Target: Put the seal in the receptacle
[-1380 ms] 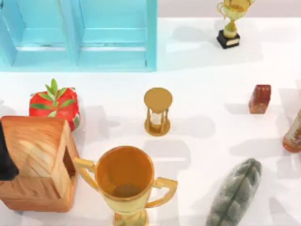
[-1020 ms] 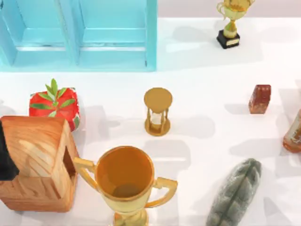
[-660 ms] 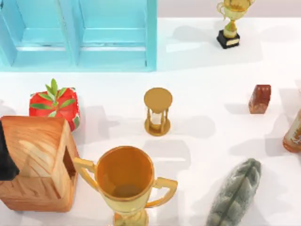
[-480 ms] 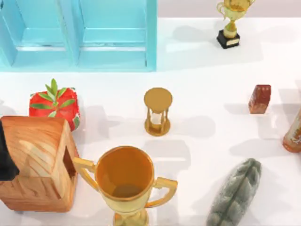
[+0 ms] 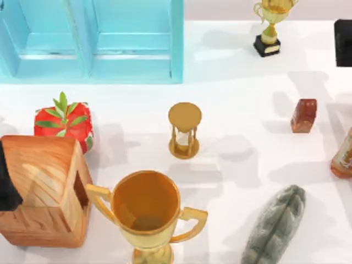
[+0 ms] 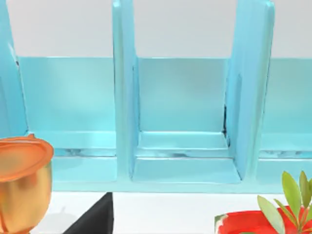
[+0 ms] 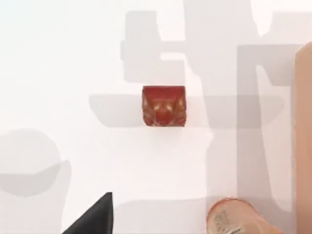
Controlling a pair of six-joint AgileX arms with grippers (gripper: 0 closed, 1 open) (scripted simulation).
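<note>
Now the right arm (image 5: 344, 41) hangs above the seal (image 5: 303, 115); jaws' state I cannot tell; next, descend and grasp.

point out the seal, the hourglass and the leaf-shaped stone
seal (image 5: 303, 115), top view, on its reddish-brown front face
hourglass (image 5: 185, 116), top view, on its round gold top cap
leaf-shaped stone (image 5: 275, 225), top view, on its grey-green ribbed upper surface
</note>
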